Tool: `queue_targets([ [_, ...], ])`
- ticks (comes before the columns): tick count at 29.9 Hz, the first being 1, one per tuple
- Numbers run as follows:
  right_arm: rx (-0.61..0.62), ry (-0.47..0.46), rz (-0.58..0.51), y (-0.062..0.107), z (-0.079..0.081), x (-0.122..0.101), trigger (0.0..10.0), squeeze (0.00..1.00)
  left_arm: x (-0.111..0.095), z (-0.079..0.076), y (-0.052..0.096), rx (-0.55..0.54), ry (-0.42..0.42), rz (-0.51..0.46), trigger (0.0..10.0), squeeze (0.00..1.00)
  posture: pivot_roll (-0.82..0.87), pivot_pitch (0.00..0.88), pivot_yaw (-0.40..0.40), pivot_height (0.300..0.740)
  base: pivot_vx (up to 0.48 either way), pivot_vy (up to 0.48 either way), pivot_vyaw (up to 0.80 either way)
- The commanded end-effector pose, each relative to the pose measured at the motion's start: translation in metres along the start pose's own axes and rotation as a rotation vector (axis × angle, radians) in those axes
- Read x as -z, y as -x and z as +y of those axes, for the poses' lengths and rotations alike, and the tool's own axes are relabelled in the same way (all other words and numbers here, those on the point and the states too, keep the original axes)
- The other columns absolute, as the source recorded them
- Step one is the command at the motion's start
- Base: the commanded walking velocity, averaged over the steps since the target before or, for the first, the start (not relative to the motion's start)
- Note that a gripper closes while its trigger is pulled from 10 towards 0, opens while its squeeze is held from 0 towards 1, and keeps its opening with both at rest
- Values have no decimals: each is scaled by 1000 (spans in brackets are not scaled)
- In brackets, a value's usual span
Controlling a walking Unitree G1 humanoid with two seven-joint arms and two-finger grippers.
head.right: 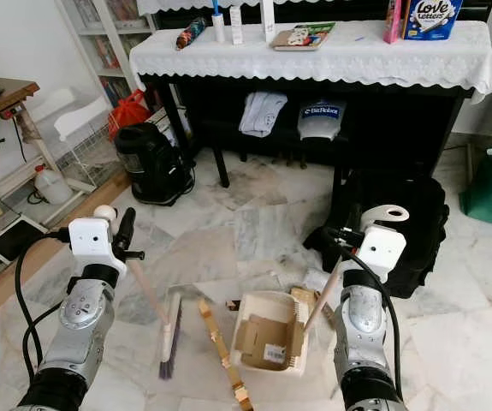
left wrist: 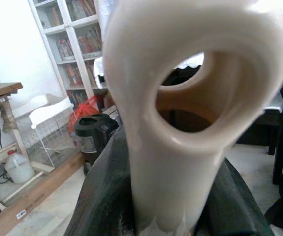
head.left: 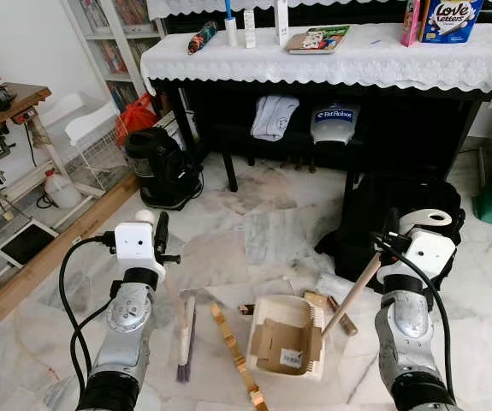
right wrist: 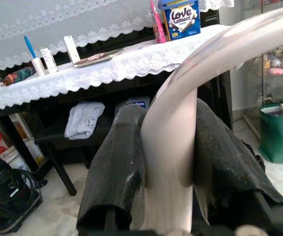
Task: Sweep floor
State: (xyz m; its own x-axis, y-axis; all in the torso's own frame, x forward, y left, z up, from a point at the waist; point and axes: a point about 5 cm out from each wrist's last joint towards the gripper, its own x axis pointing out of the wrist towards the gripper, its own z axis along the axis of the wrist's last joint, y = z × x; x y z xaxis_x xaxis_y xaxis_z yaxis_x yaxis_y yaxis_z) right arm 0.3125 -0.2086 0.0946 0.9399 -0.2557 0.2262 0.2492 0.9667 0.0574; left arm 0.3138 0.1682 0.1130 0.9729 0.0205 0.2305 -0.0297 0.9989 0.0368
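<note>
A lace-covered piano (head.left: 331, 60) carries a Love Letters box (head.left: 447, 19) and a book (head.left: 317, 38). A black vacuum (head.left: 162, 168) stands on the marble floor (head.left: 271, 231) near a red bag (head.left: 134, 116).

Both silver arms raised—left claw (head.left: 162, 233), right claw (right wrist: 168, 147) each clamped tight.

Two silver forearms carry white boxy wrist housings, looping black cables and black-fingered claws, left claw (head.left: 161, 233) and right claw (right wrist: 168, 147).
</note>
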Motion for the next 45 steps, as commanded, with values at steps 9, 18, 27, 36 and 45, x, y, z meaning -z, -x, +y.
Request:
queue_targets([
  [9, -9, -22, -53, -9, 10, -14, 10000, 0, -16, 4, -4, -6, -21, -85, 10000, 0, -107, 0, 188, 740, -55, 0, 0],
  [18, -4, -33, -55, -12, 14, -16, 10000, 0, -18, 5, -3, -12, -22, -94, 10000, 0, -95, 0, 189, 740, -271, 0, 0],
  [27, -2, -34, -51, -12, 14, -16, 10000, 0, -20, 5, -4, -13, -23, -100, 10000, 0, -89, 0, 191, 740, -324, 0, 0],
  [36, 0, -34, -52, -14, 14, -17, 10000, 0, -20, 5, -5, -16, -20, -101, 10000, 0, -88, 0, 187, 740, -354, 0, 0],
  [45, 2, -33, -51, -14, 13, -17, 10000, 0, -20, 4, -4, -17, -22, -103, 10000, 0, -88, 0, 187, 740, -290, 0, 0],
])
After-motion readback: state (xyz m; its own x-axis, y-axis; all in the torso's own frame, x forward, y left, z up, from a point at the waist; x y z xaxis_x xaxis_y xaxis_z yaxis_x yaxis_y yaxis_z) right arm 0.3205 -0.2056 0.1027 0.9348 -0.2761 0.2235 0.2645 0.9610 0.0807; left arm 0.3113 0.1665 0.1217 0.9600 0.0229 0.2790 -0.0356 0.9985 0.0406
